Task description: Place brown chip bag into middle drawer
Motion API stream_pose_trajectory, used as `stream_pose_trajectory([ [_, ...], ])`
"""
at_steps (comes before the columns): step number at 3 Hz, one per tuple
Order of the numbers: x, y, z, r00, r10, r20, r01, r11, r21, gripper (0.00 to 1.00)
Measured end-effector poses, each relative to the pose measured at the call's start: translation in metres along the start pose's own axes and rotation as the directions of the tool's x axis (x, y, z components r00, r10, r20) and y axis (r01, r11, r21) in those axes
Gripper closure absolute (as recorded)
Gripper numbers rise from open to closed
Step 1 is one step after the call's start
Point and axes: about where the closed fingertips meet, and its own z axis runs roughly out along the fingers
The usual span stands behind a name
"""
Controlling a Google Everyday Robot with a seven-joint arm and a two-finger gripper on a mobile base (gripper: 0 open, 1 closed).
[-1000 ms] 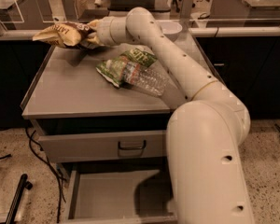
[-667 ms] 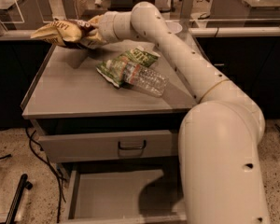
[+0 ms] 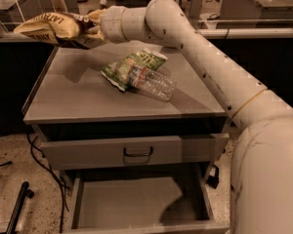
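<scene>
The brown chip bag (image 3: pixel 56 29), crinkled with tan-yellow ends, hangs in the air above the back left corner of the cabinet top (image 3: pixel 78 101). My gripper (image 3: pixel 94 29) is shut on the bag's right end and holds it clear of the surface. The middle drawer (image 3: pixel 132 200) is pulled open below, showing a plain grey floor and low side walls. It lies well below and nearer the camera than the gripper.
A green chip bag (image 3: pixel 129 63) and a clear water bottle (image 3: pixel 154 84) lie together on the cabinet top. A closed drawer front with a black handle (image 3: pixel 137 152) sits above the open drawer. Black cables (image 3: pixel 41 160) and a black pole (image 3: pixel 18 206) are on the floor at the left.
My gripper has lifted the brown chip bag higher off the cabinet top, and it now sits further left in the view. The green bag and bottle have not moved.
</scene>
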Motion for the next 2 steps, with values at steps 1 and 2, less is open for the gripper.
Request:
stream_pose_trajectory([
  [1,-0.0001,0.0,0.0,1.0,0.0,0.0,0.0,1.0,0.0,1.0],
  [2,-0.0077,-0.0035,-0.0046,1.0,-0.007,0.022,0.007,0.9999,-0.011,1.0],
])
